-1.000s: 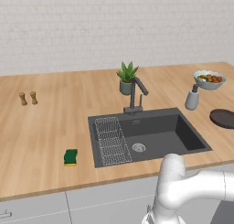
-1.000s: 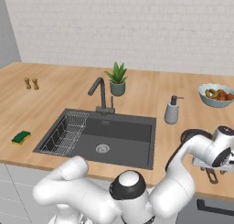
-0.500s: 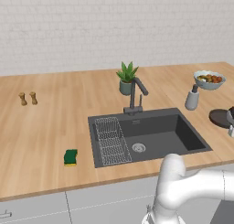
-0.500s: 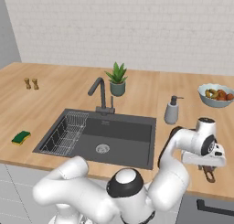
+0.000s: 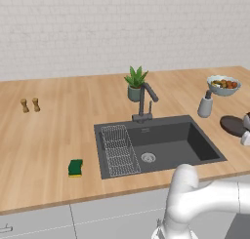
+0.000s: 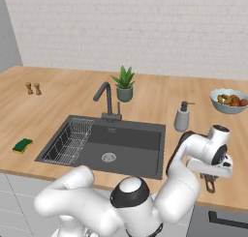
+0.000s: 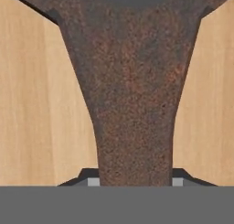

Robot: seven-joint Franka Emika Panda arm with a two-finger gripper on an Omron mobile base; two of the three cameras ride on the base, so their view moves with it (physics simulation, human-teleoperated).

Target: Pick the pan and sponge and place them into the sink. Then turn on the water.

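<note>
Wooden tabletop (image 5: 49,135) carries everything: the tool (image 7: 135,182) is clamped on the pan (image 7: 132,81) by its handle, right of the sink (image 5: 161,140). Far left of the basin lies the sponge (image 5: 75,167).

I see my gripper (image 7: 135,181) at the hand view's bottom edge, jaws clamped on the pan's handle (image 7: 135,127).

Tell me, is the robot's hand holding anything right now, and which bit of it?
Yes. The gripper is shut on the pan, holding it by its handle, with one finger on each side. The pan's round part sits on the counter.
</note>
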